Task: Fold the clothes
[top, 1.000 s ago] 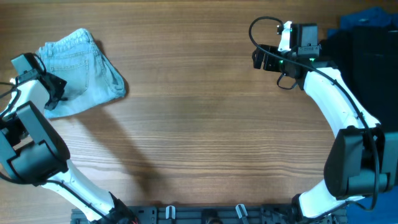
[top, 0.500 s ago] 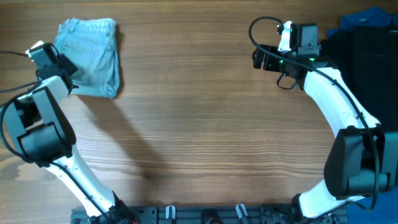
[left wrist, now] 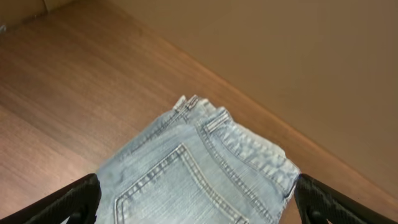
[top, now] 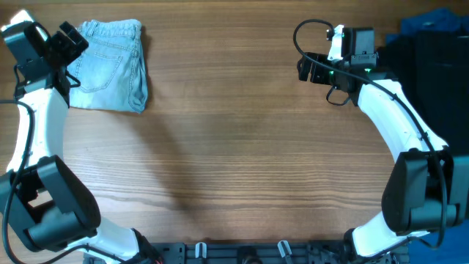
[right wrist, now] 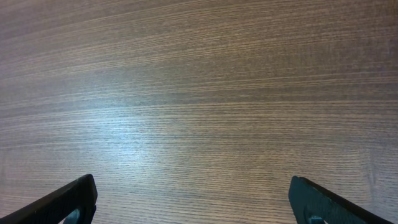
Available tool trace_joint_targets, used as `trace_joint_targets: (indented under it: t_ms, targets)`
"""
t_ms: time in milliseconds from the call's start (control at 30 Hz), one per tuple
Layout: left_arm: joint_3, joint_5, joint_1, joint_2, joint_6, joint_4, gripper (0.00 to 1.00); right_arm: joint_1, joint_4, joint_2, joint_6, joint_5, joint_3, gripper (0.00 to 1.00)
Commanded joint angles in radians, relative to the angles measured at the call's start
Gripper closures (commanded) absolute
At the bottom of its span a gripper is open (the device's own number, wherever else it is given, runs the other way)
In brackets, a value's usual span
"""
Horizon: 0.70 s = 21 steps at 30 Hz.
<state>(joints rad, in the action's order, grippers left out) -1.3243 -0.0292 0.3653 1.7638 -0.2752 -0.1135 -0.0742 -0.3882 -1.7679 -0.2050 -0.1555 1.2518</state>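
Note:
The clothes, light blue denim shorts (top: pixel 111 64), lie folded in a compact rectangle at the table's far left, a back pocket facing up. My left gripper (top: pixel 70 41) hovers at their left edge, open. In the left wrist view the shorts (left wrist: pixel 205 162) fill the space below my left gripper (left wrist: pixel 199 211), whose black fingers (left wrist: pixel 68 202) stand wide apart and hold nothing. My right gripper (top: pixel 308 70) is far off at the back right, open over bare wood. The right wrist view shows my right gripper (right wrist: pixel 199 208) with only table between its fingertips (right wrist: pixel 326 202).
A black garment (top: pixel 432 70) and a dark blue cloth (top: pixel 432 18) lie at the right edge behind the right arm. A tan wall (left wrist: pixel 298 56) rises just beyond the table's far edge behind the shorts. The arm bases stand at the near edge.
The left arm swung toward the far left corner, carrying the shorts back and squaring them up, then opened and let them go. The right arm has not moved.

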Motion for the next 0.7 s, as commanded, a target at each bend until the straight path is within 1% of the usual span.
trace_joint_targets:
  t_ms: [0, 433, 500, 533, 633, 667]
  targets:
    - [-0.005, -0.019, -0.007, 0.003, -0.005, -0.028, 0.0, -0.005, 0.002, -0.007, -0.007, 0.01, 0.005, 0.01]
    - [-0.005, -0.019, -0.007, 0.003, -0.006, -0.038, 0.0, -0.016, 0.002, 0.002, -0.007, 0.011, -0.004, 0.0]
    - [-0.005, -0.019, -0.007, 0.003, -0.005, -0.038, 0.0, -0.069, -0.026, 0.094, -0.007, 0.011, -0.016, 0.01]
    - [-0.005, -0.019, -0.007, 0.003, -0.006, -0.038, 0.0, -0.116, -0.031, 0.177, -0.007, 0.011, -0.021, 0.0]
    - [-0.005, -0.019, -0.007, 0.003, -0.005, -0.038, 0.0, -0.32, -0.04, 0.525, 0.0, 0.013, -0.022, 0.01]
    - [-0.005, -0.019, -0.007, 0.003, -0.005, -0.038, 0.0, -0.362, -0.037, 0.616, 0.003, 0.032, -0.025, 0.0]
